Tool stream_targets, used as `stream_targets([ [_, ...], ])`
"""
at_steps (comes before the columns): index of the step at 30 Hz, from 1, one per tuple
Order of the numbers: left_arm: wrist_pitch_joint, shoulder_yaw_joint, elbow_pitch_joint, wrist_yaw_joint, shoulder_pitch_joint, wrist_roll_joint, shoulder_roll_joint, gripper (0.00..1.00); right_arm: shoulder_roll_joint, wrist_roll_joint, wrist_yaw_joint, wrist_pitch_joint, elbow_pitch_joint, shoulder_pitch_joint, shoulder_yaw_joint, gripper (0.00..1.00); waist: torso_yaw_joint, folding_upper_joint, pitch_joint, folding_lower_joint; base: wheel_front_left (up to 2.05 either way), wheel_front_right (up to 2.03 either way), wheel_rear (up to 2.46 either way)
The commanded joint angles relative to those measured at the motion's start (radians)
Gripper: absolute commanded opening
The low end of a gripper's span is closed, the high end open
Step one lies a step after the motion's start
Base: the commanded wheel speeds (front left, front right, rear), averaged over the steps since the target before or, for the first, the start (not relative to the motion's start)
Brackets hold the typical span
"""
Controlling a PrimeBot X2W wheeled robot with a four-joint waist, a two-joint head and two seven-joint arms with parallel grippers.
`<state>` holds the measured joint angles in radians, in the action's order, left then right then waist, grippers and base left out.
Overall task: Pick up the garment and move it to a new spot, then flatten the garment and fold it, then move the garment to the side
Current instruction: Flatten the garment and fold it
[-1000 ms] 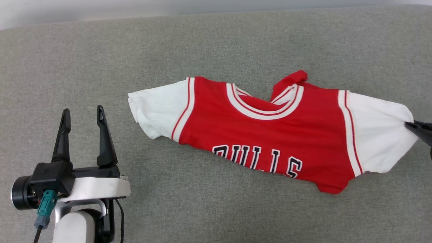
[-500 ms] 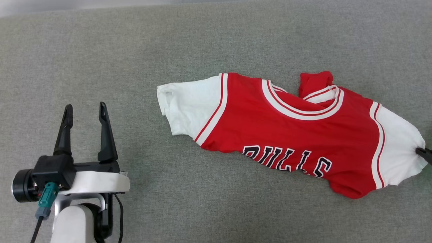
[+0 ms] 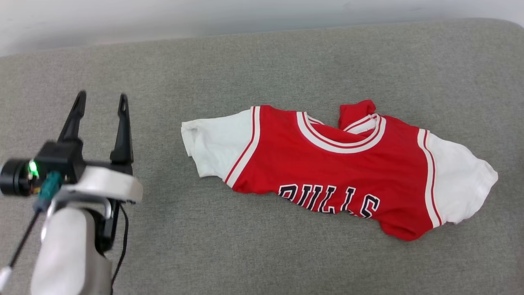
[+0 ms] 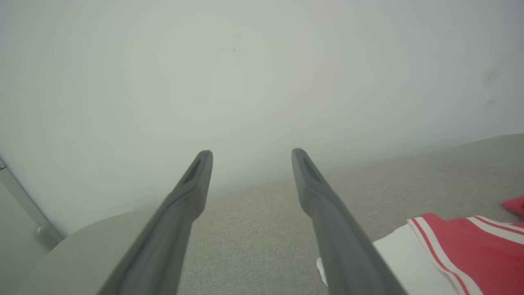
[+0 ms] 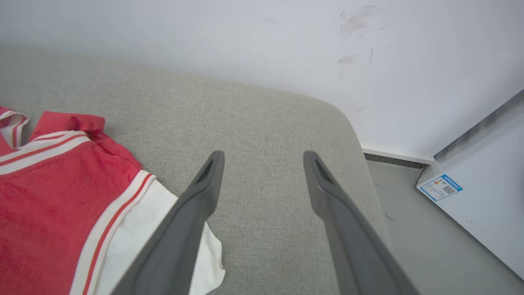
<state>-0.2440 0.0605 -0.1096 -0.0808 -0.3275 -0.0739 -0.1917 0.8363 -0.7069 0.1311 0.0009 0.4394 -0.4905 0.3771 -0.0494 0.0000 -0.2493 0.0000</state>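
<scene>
While the garment (image 3: 339, 176) is spread crosswise over the grey cushion (image 3: 245, 69), chest side up and pretty rumpled, both claws are seen wide open with nothing gripped. The left gripper (image 3: 101, 99) is held above the cushion with its fingers pointed toward the far wall, and the garment is found off to its right, clearly apart from it. From the left wrist, the left gripper (image 4: 251, 152) is shown with bare cushion between the fingers, and the nearest white sleeve of the garment (image 4: 470, 250) is tucked just beyond the right-hand finger. From the right wrist, the right gripper (image 5: 264, 155) is likewise parted over plain cushion, with the garment (image 5: 49, 196) lying to its left. The other white sleeve's edge is partly covered by the left-hand finger; whether it's actually touched can't be told. Off past the right-hand finger, a white panel with a blue label (image 5: 440, 187) is seen by the floor.
</scene>
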Motion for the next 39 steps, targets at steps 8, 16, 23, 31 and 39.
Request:
stream_targets([
  [8, 0.429, -0.283, -0.11, -0.048, -0.364, -0.185, -0.217, 1.0, -0.245, 0.323, -0.001, -0.147, -0.219, 0.131, -0.316, 1.0, -0.039, 0.0, -0.015, 0.0, 0.0, 0.0, 0.0],
  [16, 0.809, -0.605, -0.126, -0.048, -0.586, -0.469, -0.384, 1.0, -0.369, 0.426, -0.001, -0.074, -0.395, 0.221, -0.369, 1.0, -0.069, 0.0, -0.064, 0.0, 0.0, 0.0, 0.0],
  [23, 1.086, -0.797, -0.201, -0.048, -0.736, -0.666, -0.469, 1.0, -0.411, 0.456, -0.001, -0.028, -0.477, 0.236, -0.373, 1.0, -0.114, 0.0, -0.138, 0.0, 0.0, 0.0, 0.0],
  [31, 1.227, -0.93, -0.311, -0.048, -0.81, -0.759, -0.503, 1.0, -0.426, 0.44, -0.001, -0.035, -0.469, 0.188, -0.345, 1.0, -0.162, 0.0, -0.221, 0.0, 0.0, 0.0, 0.0],
  [39, 1.282, -1.088, -0.325, -0.049, -0.775, -0.825, -0.523, 0.12, -0.415, 0.422, -0.001, -0.052, -0.411, 0.148, -0.328, 1.0, -0.167, 0.0, -0.237, 0.0, 0.0, 0.0, 0.0],
])
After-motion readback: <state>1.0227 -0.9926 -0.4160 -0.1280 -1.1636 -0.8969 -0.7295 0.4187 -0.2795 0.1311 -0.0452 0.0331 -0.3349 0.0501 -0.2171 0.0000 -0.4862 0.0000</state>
